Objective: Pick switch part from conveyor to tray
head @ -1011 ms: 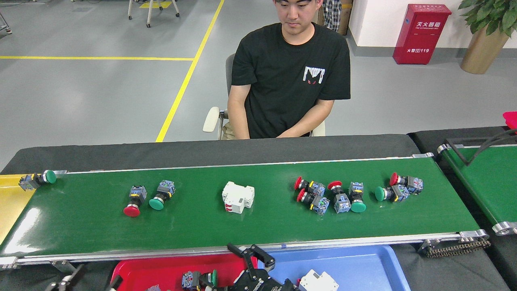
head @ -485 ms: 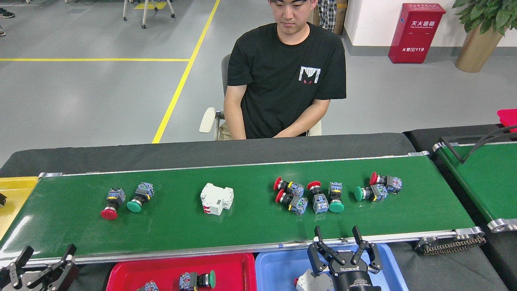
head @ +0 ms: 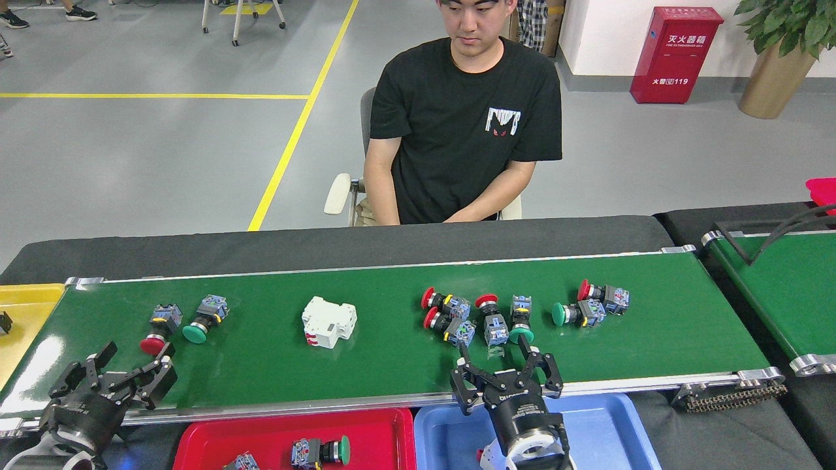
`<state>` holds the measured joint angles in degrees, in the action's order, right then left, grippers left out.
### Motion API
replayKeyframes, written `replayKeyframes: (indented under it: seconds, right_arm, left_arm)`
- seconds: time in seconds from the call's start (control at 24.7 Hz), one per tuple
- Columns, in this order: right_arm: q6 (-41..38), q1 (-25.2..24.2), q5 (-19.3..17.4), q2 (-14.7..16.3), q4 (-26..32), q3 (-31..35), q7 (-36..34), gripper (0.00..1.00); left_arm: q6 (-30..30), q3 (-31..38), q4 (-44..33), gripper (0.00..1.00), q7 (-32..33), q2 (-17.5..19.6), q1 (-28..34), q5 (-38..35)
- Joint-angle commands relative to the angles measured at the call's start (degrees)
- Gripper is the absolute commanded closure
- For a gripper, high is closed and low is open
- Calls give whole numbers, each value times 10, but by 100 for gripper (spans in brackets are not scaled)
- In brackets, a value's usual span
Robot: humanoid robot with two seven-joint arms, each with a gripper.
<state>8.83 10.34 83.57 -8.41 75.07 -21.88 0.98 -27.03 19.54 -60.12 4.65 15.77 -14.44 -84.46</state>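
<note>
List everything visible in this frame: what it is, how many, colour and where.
conveyor: one, dark green, across the middle
push-button switches: eight on the belt; five red-capped, three green-capped
circuit breaker: one, white, mid-belt
red tray: one, near edge, holds a green-capped switch
blue tray: one, right of the red tray
yellow tray: one, far left
second belt: one, green, far right
person: one, black T-shirt, seated behind
fire cabinet: one, red
plant: one, top right
left gripper: open, at belt's left end
right gripper: open, before the switch cluster
</note>
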Motion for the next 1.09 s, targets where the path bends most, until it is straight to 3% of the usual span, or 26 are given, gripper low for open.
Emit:
replayKeyframes:
  seconds: [0.0,0.08,0.2,0.36,0.44,0.53,0.61,0.65,0.73,0.93,1.05]
  right_arm:
    - [0,21,1,-5,-6,-6,6,1]
    - [0,32,0,-6,-18,-7,10,1]
    - [-1,60,-3,-6,-56,-9,11,1]
    - [-6,120,-17,-7,-147,-25,10,2]
    - [-6,142,-40,-7,-179,-33,8,6]
    - [-5,158,-56,-8,-202,-42,8,21]
    - [-9,163,-61,-8,-214,-44,5,76]
    - [-16,164,-67,-8,-213,-44,5,89]
    - [-43,164,-70,-7,-206,-43,5,98]
    - [-73,134,-71,-4,-120,-39,11,98]
    - [-130,87,-70,-1,-45,-41,20,98]
  left_arm:
    - [27,-17,32,0,-29,15,-29,-14]
    - [71,-45,89,1,-64,17,-64,-28]
    - [131,-98,183,16,-118,24,-126,-30]
    - [100,-121,209,76,-143,31,-141,-23]
    - [30,-121,207,91,-143,28,-139,-11]
    - [-16,-122,189,93,-144,25,-130,-3]
    - [-38,-122,152,94,-144,23,-101,-2]
    - [-48,-122,122,94,-144,22,-79,-2]
    - [-89,-121,46,94,-144,23,-19,4]
    - [-175,-96,-172,94,-137,31,159,59]
    - [-180,-81,-308,90,-136,31,280,89]
